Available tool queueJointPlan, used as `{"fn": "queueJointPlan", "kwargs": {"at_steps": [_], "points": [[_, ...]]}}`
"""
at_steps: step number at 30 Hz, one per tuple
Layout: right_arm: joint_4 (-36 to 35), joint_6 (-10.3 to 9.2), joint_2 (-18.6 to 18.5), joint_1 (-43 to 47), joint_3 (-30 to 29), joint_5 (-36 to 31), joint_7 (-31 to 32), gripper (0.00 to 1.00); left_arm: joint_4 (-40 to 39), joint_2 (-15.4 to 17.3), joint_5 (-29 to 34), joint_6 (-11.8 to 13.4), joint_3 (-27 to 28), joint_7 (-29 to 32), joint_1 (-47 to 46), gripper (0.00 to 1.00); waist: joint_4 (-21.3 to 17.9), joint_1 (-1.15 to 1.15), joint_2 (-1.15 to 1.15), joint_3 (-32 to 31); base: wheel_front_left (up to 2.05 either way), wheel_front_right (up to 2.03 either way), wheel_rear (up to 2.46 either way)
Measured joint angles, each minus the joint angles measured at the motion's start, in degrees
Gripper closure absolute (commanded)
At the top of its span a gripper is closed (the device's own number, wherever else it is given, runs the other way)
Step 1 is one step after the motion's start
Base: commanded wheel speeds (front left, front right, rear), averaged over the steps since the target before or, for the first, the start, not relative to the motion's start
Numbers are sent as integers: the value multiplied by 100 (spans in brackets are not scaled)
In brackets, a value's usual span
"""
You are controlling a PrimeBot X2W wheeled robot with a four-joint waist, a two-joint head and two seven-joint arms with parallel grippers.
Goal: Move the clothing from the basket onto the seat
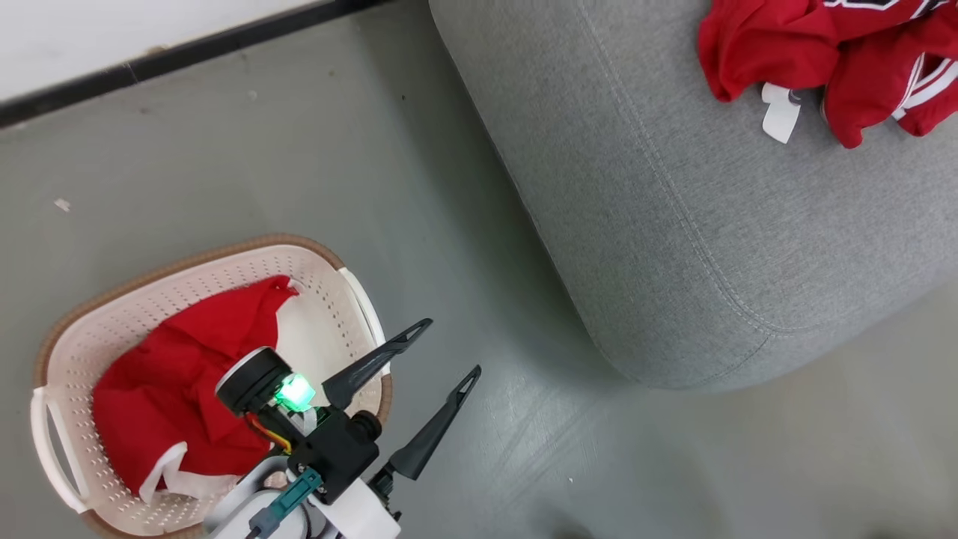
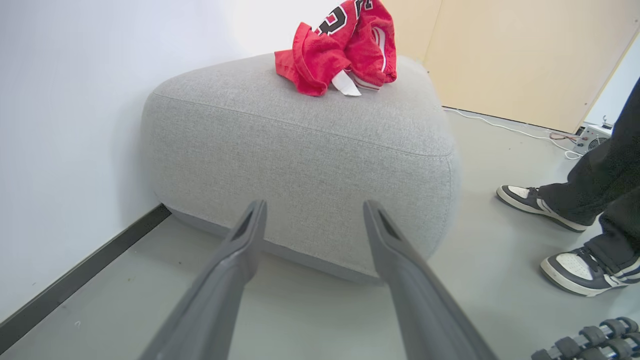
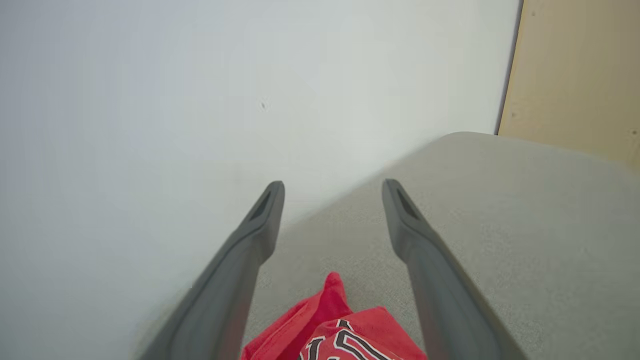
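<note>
One red garment with white trim (image 1: 179, 382) lies inside the cream basket (image 1: 75, 352) at the lower left. A second red garment with numerals and a white tag (image 1: 831, 60) is bunched on the grey seat (image 1: 673, 224), also seen on top of the seat (image 2: 300, 150) as a red heap (image 2: 345, 50). My left gripper (image 1: 453, 348) hovers open over the floor just right of the basket, nothing between its fingers; it points at the seat's side (image 2: 315, 205). My right gripper (image 3: 332, 187) is open above the seat (image 3: 500, 210), with the numbered garment (image 3: 345, 335) below its fingers, not gripped.
A white wall with a dark baseboard (image 1: 187, 56) runs behind the basket and seat. A person's shoes (image 2: 575, 250) and dark trouser legs stand on the grey floor to the right of the seat. A white cable (image 2: 505, 127) trails along the floor by a wooden panel.
</note>
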Motion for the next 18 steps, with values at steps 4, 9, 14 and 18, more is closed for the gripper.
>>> {"fn": "queueJointPlan", "kwargs": {"at_steps": [4, 9, 14, 18], "points": [[-423, 0, 199, 35, -43, 103, -1, 0, -5, -151, -49, 0, 57, 0, -4, 0, 31, 0, 0, -196, 0, 0, 0], [-1002, 0, 431, 180, 43, 236, -18, 0, -1, -271, -86, -1, 107, 0, -4, 0, 82, 0, 0, -457, 0, 0, 0], [-1415, 0, 758, 457, 459, 248, -25, 0, -1, -525, -247, 2, 249, 0, 5, 0, 145, 0, 0, -730, 0, 0, 0], [-1610, 0, 998, 753, 881, 304, -25, 0, -3, -619, -267, 64, 447, 0, 26, 0, 206, 0, 0, -954, 0, 0, 0]]}}
